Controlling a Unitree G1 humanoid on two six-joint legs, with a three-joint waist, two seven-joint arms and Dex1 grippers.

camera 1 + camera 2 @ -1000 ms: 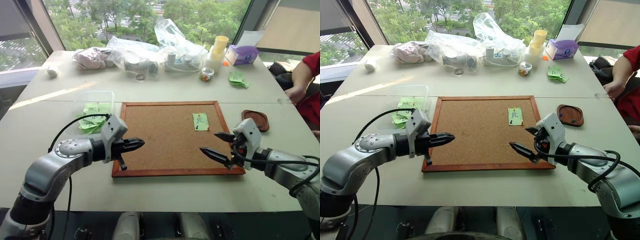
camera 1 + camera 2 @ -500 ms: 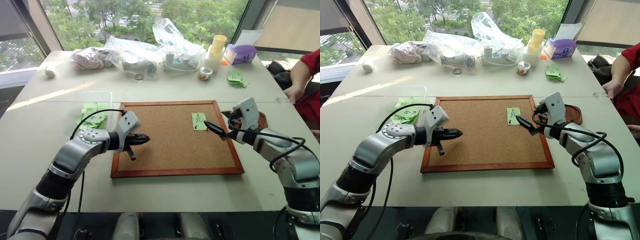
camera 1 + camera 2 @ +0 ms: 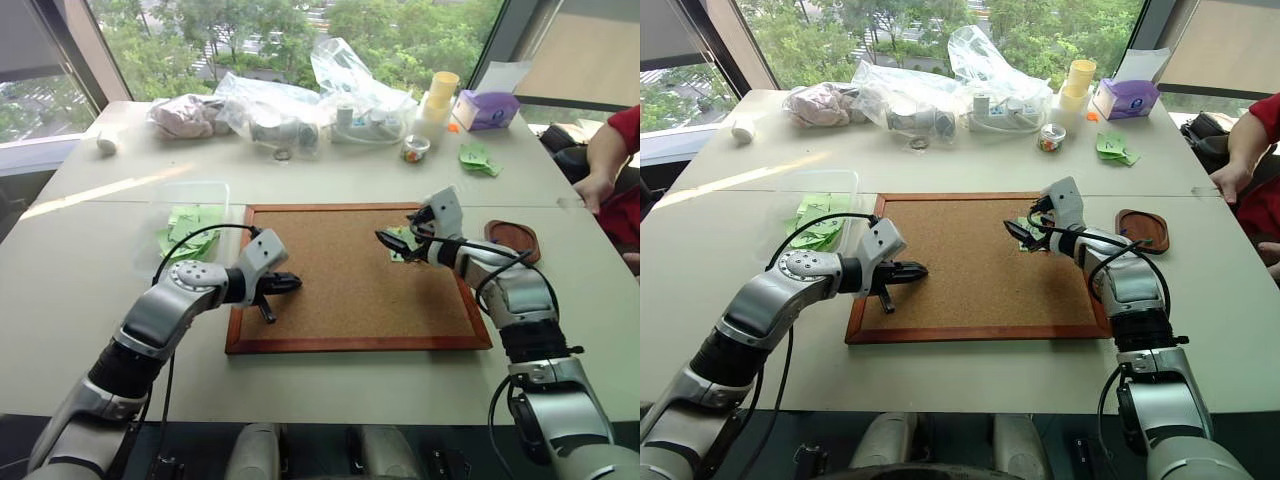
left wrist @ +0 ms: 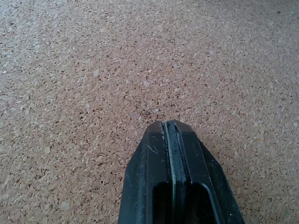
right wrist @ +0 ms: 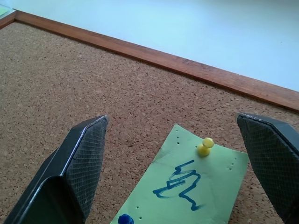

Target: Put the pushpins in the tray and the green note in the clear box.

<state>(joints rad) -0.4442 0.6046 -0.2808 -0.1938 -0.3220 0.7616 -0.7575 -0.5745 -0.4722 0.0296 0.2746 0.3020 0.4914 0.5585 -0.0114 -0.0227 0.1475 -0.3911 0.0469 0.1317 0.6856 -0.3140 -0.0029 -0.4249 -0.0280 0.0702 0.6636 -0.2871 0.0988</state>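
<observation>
1. Light-green square paper note [image 5: 194, 186] is staying pinned to the corkboard [image 3: 330, 285] by yellow pushpin [image 5: 204, 145] and blue pushpin [image 5: 125, 219].
2. Right gripper [image 5: 187, 172], fingers spread, is straddling it.
3. Left gripper [image 3: 285, 284], fingers pressed together, is idling.
4. Reddish-brown wooden tray [image 3: 515, 240] and clear plastic box [image 3: 185, 215] are awaiting them.

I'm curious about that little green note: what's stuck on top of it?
A yellow pushpin and a blue pushpin stand on the green note, beside blue scribble. The corkboard beneath the note is covered.
</observation>
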